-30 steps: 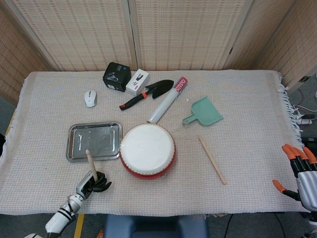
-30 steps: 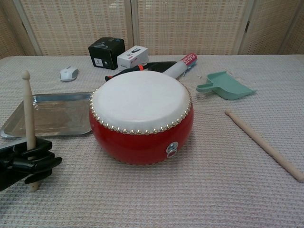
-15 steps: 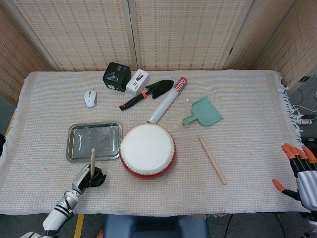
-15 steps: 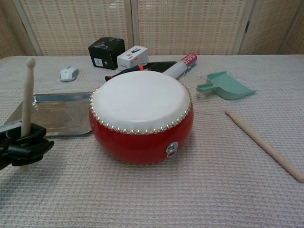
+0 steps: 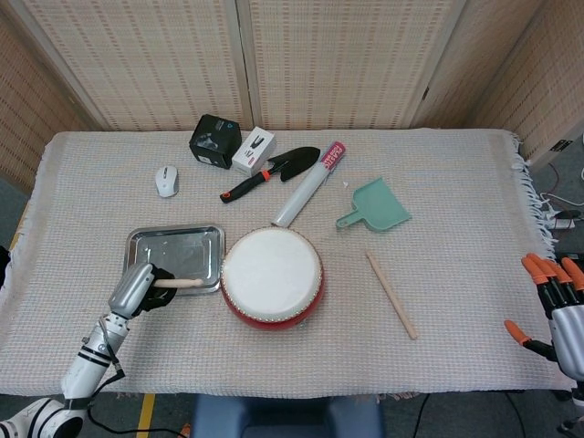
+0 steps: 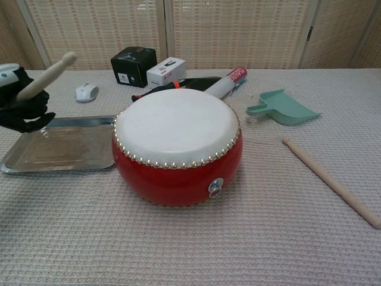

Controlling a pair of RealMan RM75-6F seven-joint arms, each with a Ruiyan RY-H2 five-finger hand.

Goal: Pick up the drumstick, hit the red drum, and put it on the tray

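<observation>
My left hand grips a wooden drumstick, raised above the near part of the steel tray. The stick points toward the red drum, which has a white skin and stands just right of the tray. Its tip stops short of the drum's left rim. A second drumstick lies flat on the cloth to the right of the drum. My right hand hangs at the table's right edge with its fingers apart and nothing in it.
Behind the drum lie a rolled tube, a black trowel with a red-orange collar, a teal dustpan, a white box, a black box and a grey mouse.
My left hand has risen from the front table edge and swung over the tray. The drumstick went from upright to tilted toward the drum. The right hand stayed put.
</observation>
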